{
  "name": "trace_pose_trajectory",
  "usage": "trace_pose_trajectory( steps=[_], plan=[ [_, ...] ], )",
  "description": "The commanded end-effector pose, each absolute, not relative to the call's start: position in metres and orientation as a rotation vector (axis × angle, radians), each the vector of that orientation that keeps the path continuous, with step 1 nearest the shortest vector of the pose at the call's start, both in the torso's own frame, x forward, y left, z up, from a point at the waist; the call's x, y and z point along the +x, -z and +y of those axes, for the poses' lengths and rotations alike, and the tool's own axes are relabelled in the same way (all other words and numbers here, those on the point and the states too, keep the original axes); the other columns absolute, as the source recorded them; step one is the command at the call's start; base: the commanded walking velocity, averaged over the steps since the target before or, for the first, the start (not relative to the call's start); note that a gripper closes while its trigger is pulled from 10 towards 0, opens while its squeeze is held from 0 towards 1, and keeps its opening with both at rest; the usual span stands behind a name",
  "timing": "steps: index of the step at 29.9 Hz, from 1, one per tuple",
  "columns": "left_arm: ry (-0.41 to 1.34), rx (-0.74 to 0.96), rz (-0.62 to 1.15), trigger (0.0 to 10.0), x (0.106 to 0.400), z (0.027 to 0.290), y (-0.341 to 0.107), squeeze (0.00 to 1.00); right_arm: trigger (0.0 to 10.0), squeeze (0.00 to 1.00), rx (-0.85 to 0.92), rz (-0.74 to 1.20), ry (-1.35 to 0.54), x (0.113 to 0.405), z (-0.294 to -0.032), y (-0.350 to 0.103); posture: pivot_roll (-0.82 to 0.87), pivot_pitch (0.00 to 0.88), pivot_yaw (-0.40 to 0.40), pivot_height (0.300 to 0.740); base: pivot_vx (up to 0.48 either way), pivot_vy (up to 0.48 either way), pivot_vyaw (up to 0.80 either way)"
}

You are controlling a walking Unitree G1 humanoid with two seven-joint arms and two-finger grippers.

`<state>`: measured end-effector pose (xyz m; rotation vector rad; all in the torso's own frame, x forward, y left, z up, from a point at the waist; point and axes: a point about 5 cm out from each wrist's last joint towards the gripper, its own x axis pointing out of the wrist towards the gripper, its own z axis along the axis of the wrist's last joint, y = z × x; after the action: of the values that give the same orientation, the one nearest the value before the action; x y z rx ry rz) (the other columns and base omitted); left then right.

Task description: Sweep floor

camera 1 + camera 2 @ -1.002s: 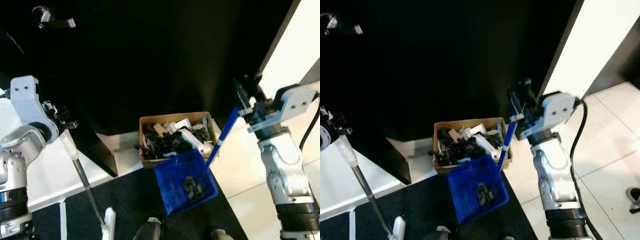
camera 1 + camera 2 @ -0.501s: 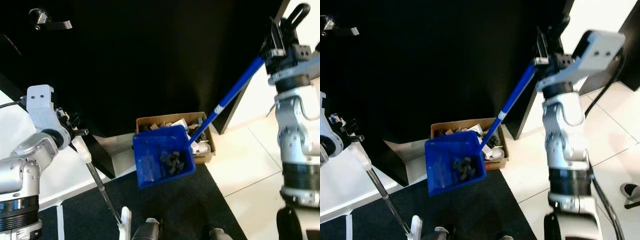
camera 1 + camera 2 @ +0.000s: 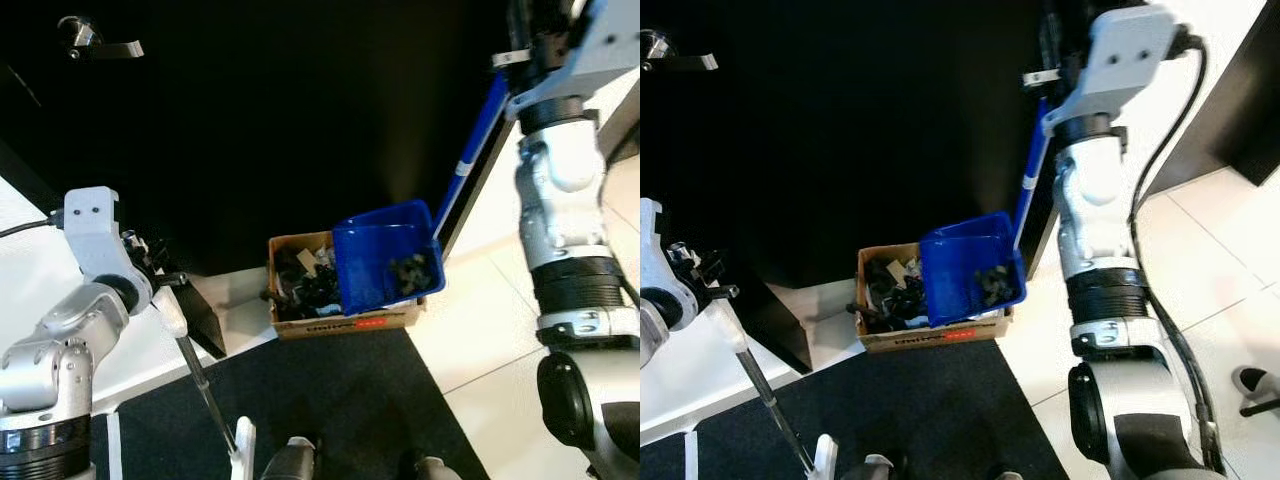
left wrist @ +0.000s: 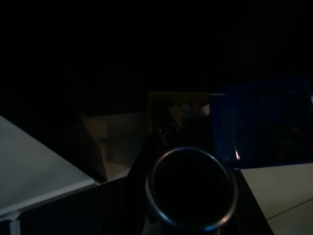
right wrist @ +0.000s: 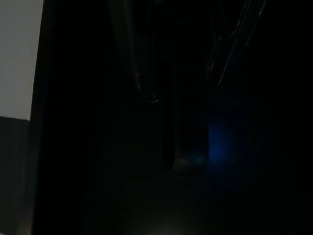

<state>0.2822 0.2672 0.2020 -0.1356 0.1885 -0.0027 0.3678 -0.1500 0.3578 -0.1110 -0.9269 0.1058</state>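
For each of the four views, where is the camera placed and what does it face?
Left eye: on the head, looking down at the cardboard box; both arms show.
Right eye: beside it, same scene; blue dustpan over the box.
Left wrist: along the broom handle, toward box and dustpan.
Right wrist: very dark; a blue glow.
Shared: box and dustpan.

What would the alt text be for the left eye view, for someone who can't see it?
The robot's right claw holds a blue dustpan by its long handle, tipped over a cardboard box of dark scraps. Its left claw holds a broom pole angled down to a dark mat.
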Motion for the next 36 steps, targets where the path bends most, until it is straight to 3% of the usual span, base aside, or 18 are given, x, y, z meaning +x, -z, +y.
trace_pose_trajectory(
  steps=[1, 8, 18, 36],
  plan=[
    [-0.009, -0.153, 0.207, 10.0, 0.277, 0.268, -0.197, 0.0, 10.0, 0.0, -0.142, -1.023, -0.115, 0.361, -0.144, -0.373, 0.18, 0.216, 0.027, 0.74, 0.0, 0.0, 0.0],
    [-0.014, -0.171, 0.208, 10.0, 0.269, 0.262, -0.193, 0.0, 10.0, 0.0, -0.293, -1.117, -0.161, 0.361, -0.112, -0.377, 0.2, 0.222, 0.002, 0.74, 0.0, 0.0, 0.0],
    [-0.016, -0.188, 0.216, 10.0, 0.262, 0.255, -0.188, 0.0, 10.0, 0.0, -0.382, -1.229, -0.185, 0.357, -0.086, -0.384, 0.21, 0.231, -0.011, 0.74, 0.0, 0.0, 0.0],
    [-0.026, -0.207, 0.218, 10.0, 0.252, 0.251, -0.188, 0.0, 10.0, 0.0, -0.722, -1.473, 0.041, 0.352, -0.055, -0.391, 0.25, 0.242, -0.022, 0.74, 0.0, 0.0, 0.0]
  ],
)
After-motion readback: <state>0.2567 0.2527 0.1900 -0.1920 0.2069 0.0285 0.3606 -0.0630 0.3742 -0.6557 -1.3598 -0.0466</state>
